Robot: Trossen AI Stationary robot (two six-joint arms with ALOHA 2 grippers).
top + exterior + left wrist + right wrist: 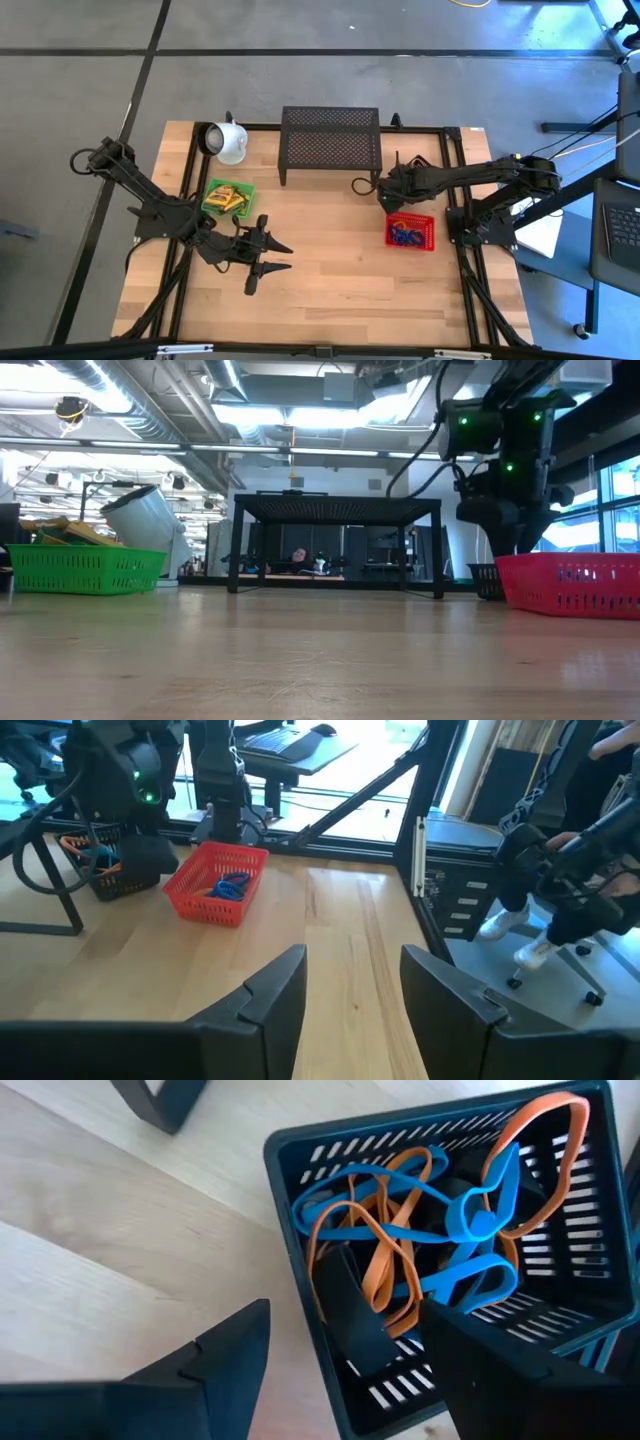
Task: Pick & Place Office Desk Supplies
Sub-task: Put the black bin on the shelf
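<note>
Two grippers we see with fingers spread, holding nothing: the left gripper (283, 256) at lower centre over bare table (340, 290), the right gripper (345, 1345) above a black basket (300, 1160) of blue and orange rubber bands (470, 1220) beside the red basket (412, 232).

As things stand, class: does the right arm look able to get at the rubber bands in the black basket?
Probably yes. The right gripper hangs open directly above the black basket, whose top is uncovered, and the blue and orange rubber bands lie exposed inside. Only the basket's walls might crowd the fingers.
</note>
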